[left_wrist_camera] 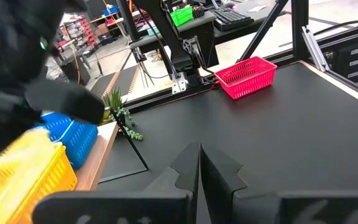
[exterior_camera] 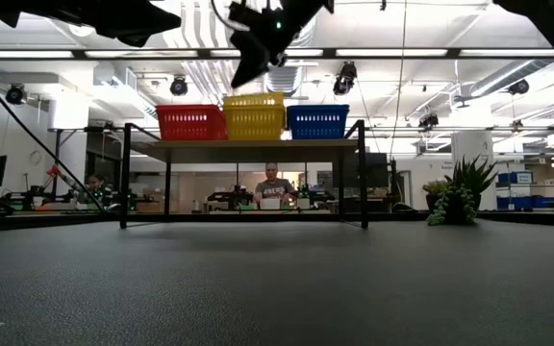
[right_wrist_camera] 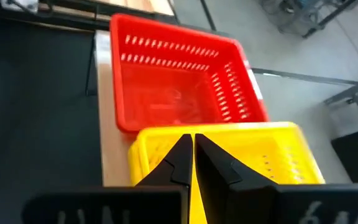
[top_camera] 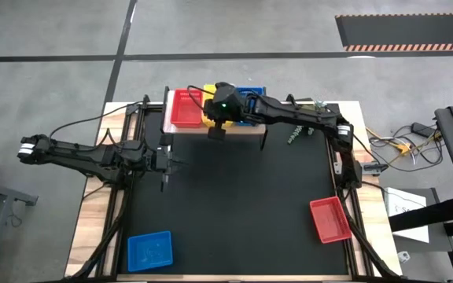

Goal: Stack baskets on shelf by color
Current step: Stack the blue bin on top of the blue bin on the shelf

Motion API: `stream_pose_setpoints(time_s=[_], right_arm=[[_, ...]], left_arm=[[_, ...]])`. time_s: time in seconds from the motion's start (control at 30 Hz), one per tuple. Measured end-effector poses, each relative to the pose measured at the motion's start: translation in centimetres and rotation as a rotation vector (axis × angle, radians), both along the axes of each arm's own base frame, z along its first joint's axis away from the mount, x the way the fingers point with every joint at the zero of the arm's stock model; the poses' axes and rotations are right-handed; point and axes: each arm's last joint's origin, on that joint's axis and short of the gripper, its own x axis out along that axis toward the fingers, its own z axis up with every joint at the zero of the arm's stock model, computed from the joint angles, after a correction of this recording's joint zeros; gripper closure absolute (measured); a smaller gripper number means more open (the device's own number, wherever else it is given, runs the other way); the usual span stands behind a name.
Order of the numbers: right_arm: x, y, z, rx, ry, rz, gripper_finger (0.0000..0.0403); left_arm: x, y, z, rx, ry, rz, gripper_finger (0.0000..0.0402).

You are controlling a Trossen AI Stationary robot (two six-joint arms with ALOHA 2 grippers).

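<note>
Shelf (exterior_camera: 243, 146) carries red stack (top_camera: 185, 108), yellow stack (exterior_camera: 254, 116) and blue stack (exterior_camera: 316, 121) side by side. Right end effector (right_wrist_camera: 192, 163) hangs over the yellow stack, fingers clenched, empty. Left end effector (left_wrist_camera: 199, 173) clenched, idle, well apart from the shelf. Left to stack: loose blue basket (top_camera: 149, 251) and loose red basket (top_camera: 330, 219), both on the worktop (top_camera: 242, 204) far from either end effector.

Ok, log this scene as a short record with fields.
shelf: red stack, yellow stack, blue stack, side by side
loose on table: blue basket near left corner, red basket near right edge
right gripper: fingers shut, empty, above the shelf's front by the yellow stack
left gripper: fingers shut, empty, over table's left side
</note>
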Motion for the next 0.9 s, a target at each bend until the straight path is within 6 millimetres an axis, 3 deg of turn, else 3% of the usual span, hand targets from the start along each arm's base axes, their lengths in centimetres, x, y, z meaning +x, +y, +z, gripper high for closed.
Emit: stream_pose_setpoints(time_s=[0.2, 0.7, 0.9], right_arm=[[0.2, -0.1, -0.5, 0.014, -0.016, 0.022, 0.0394], [-0.2, 0.1, 2.6, -0.022, -0.069, 0.052, 0.0394], [-1.6, 2.6, 4.1, 0.005, -0.045, 0.134, 0.0394]], left_arm=[[0.0, 0.0, 0.0, 0.000, 0.000, 0.000, 0.0402], [0.0, 0.0, 0.0, 0.000, 0.000, 0.000, 0.0402], [0.0, 0.0, 0.0, 0.000, 0.000, 0.000, 0.0402]])
